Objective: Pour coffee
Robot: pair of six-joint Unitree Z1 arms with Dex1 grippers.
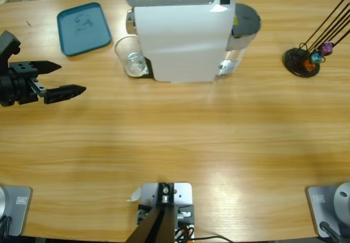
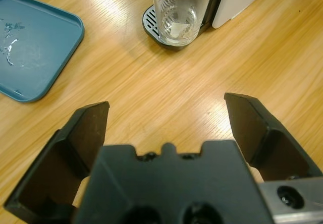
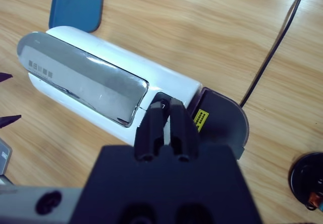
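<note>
Your left gripper (image 2: 166, 115), jaws spread and empty, points straight at the upright glass (image 2: 177, 13) on the coffee machine's drip tray (image 2: 151, 26); your right gripper (image 3: 165, 114), jaws together, hovers above the machine (image 3: 86, 82).

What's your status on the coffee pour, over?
Left gripper open, empty, facing the glass on the drip tray of the coffee machine. Right gripper shut above the machine. Glass looks near empty. Path to the glass clear.

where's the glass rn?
High view: the glass stands on the drip tray at the coffee machine's left end, right of the teal tray.
</note>
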